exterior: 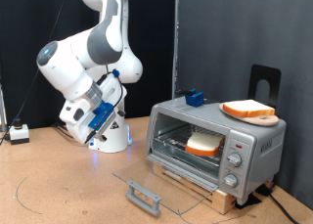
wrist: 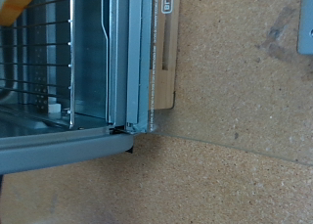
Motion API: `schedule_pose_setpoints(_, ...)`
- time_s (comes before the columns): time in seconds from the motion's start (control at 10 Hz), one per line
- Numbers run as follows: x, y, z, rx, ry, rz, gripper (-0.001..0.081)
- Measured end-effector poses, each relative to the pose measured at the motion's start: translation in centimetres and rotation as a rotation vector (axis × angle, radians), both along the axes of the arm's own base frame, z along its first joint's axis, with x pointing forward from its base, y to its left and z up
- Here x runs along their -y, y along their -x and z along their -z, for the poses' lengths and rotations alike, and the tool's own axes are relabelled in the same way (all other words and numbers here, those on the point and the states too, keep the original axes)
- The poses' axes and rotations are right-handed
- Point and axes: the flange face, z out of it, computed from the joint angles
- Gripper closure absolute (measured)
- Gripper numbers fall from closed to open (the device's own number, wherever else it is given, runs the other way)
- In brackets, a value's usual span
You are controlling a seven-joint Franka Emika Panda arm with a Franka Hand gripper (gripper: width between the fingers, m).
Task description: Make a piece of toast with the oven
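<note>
Jaws unclear, state cannot be told; gripper [exterior: 95, 126] sits well away from the oven [exterior: 215, 146].
Door down flat, piece of toast [exterior: 203, 143] inside on rack, second slice [exterior: 248, 111] on top; any approach should clear the door handle [exterior: 143, 195].

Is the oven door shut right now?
No, the oven door lies folded down flat, and a slice of toast sits on the rack inside.

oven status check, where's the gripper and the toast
Gripper outside the wrist view's sight, arm pulled back. Oven door down, one piece of toast on its rack. Second slice on top.
</note>
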Motion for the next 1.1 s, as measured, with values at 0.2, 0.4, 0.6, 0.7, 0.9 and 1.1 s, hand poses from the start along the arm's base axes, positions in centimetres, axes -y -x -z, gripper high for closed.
schedule_pose_setpoints(0.2,1.8,-0.6,2.2,-0.026,-0.027,0.037,-0.0004)
schedule_pose_setpoints(0.4,3.2,-1.5,4.3,-0.032,-0.024,0.062,-0.0004)
schedule_pose_setpoints(0.6,4.2,-2.2,6.7,-0.048,-0.011,0.063,-0.0004)
schedule_pose_setpoints(0.7,4.5,-2.3,8.1,-0.069,-0.009,0.054,-0.0004)
schedule_pose_setpoints(0.9,4.2,-1.9,11.1,-0.127,-0.029,0.025,-0.0004)
schedule_pose_setpoints(1.1,2.9,-1.6,13.4,-0.172,-0.064,-0.01,-0.0004)
